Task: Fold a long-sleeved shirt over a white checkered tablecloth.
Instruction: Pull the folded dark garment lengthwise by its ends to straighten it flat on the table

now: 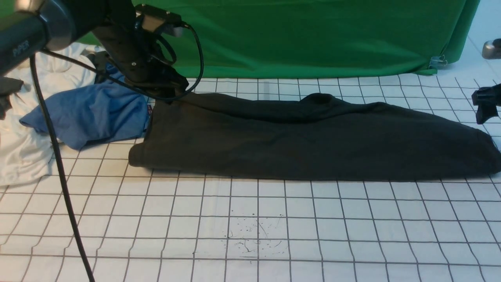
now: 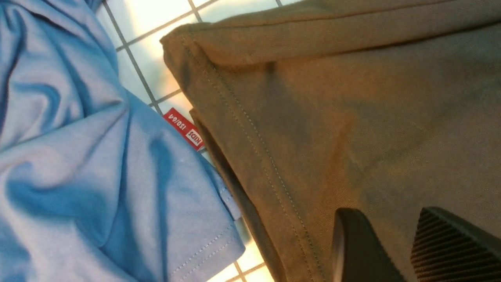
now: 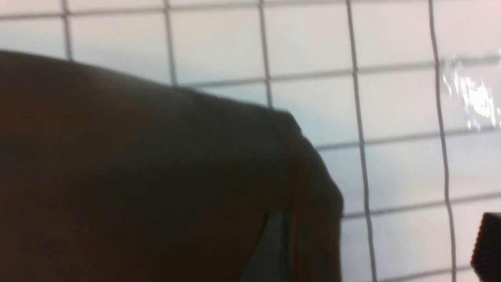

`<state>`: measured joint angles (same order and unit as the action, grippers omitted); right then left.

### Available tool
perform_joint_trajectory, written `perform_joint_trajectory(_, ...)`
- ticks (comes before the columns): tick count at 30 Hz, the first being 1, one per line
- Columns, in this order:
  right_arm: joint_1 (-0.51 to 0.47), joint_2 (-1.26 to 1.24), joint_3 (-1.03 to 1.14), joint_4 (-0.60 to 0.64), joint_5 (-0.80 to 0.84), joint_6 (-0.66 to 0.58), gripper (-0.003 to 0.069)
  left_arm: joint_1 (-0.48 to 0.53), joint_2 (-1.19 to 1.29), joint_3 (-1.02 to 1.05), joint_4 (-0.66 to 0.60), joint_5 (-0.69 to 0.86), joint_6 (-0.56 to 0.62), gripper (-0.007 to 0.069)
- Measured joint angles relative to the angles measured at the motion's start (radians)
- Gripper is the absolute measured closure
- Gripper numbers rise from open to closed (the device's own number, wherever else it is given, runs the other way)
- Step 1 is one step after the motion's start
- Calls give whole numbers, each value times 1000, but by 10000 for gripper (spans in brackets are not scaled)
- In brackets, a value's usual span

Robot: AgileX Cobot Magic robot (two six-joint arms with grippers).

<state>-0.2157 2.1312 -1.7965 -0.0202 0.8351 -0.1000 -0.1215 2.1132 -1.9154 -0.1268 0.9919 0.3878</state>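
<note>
The long-sleeved shirt [image 1: 313, 141] lies as a long dark band across the white checkered tablecloth [image 1: 250, 219], folded lengthwise, with no print showing. My left gripper [image 1: 172, 88] hovers at its far left corner. In the left wrist view its two fingers [image 2: 387, 219] stand a little apart over the stitched hem [image 2: 250, 129], with no cloth pinched between them. My right gripper [image 1: 485, 105] hangs just off the shirt's right end, apart from it. In the right wrist view only one fingertip [image 3: 487, 243] shows, beside the shirt's rounded end [image 3: 137, 176], with bare cloth squares between.
A blue garment [image 1: 94, 111] with a red size label [image 2: 184, 129] lies against the shirt's left end, and white garments [image 1: 19, 156] are heaped beyond it. A green backdrop [image 1: 313, 35] hangs behind. The left arm's black cable [image 1: 58, 168] droops over the front left.
</note>
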Motion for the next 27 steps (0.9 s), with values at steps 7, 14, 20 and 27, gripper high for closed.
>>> perform_joint_trajectory(7, -32, 59, -1, 0, 38, 5, 55, 0, 0, 0, -1, 0, 1, 454)
perform_joint_trajectory(14, -26, 118, -2, 77, 21, -13, 53, 0, 0, 0, -2, -6, 1, 454)
perform_joint_trajectory(20, -21, 125, -10, 96, 20, -28, 109, 0, 0, 0, -2, -6, 4, 454)
perform_joint_trajectory(27, -9, 127, -10, 120, 20, -37, 347, 0, 0, 0, -2, -6, 4, 454)
